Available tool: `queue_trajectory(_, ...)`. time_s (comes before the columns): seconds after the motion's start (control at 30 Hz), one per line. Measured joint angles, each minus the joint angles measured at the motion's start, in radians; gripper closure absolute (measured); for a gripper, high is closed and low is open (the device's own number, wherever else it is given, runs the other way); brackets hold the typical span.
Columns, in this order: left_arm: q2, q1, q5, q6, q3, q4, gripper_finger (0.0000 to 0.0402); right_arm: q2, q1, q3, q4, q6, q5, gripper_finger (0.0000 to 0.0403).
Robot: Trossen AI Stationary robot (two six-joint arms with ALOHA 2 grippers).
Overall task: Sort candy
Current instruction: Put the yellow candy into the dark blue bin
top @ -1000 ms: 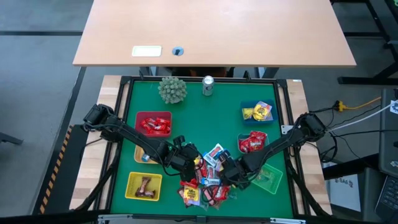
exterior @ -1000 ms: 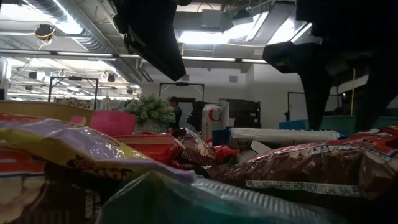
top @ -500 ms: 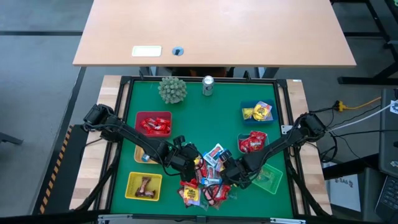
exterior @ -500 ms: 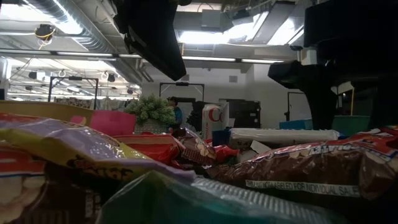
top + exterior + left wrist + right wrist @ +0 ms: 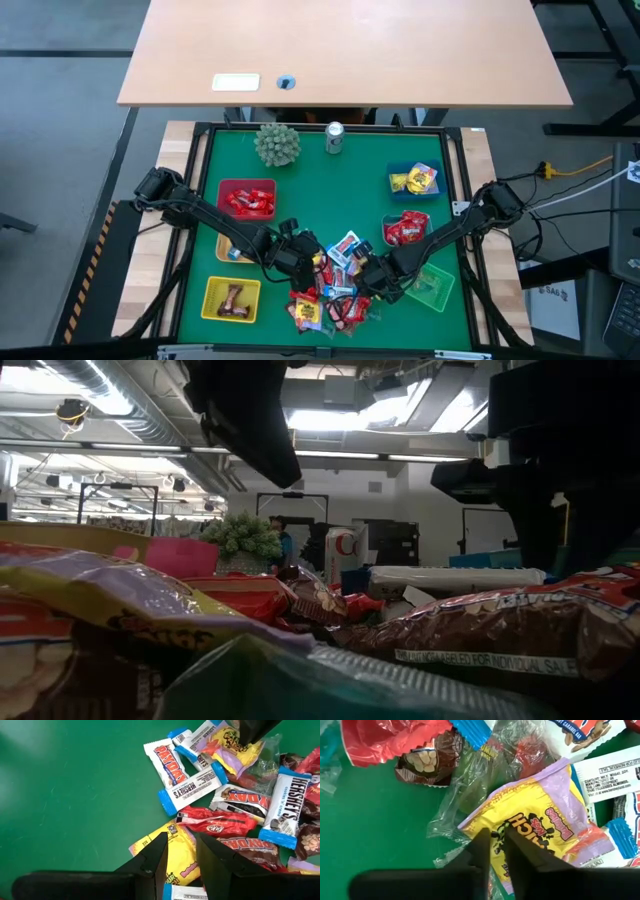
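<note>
Closing right gripper (image 5: 492, 851) from spread onto yellow-purple candy (image 5: 535, 827) in pile, pinch forming, lift likely next; left gripper (image 5: 181, 851) part-spread, empty, hovering.

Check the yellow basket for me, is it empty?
No, the yellow basket near the left arm holds a brown candy in the high view.
</note>
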Motion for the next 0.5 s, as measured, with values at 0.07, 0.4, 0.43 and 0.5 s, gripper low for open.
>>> queue_trajectory(0.07,0.000,0.000,0.000,0.000,0.000,0.012,0.0310,0.000,0.000,0.000,0.000,0.000,0.000,0.0380)
queue_trajectory(0.4,0.000,0.000,0.000,0.000,0.000,0.028,0.0310,0.001,0.002,0.000,0.000,0.000,-0.007,0.0350)
queue_trajectory(0.43,0.000,0.000,0.000,0.000,0.000,0.027,0.0310,0.001,0.002,0.000,0.000,0.000,-0.011,0.0340)
queue_trajectory(0.5,0.000,0.000,0.000,0.000,0.000,0.028,0.0310,0.001,0.002,0.000,0.000,0.000,-0.027,0.0321)
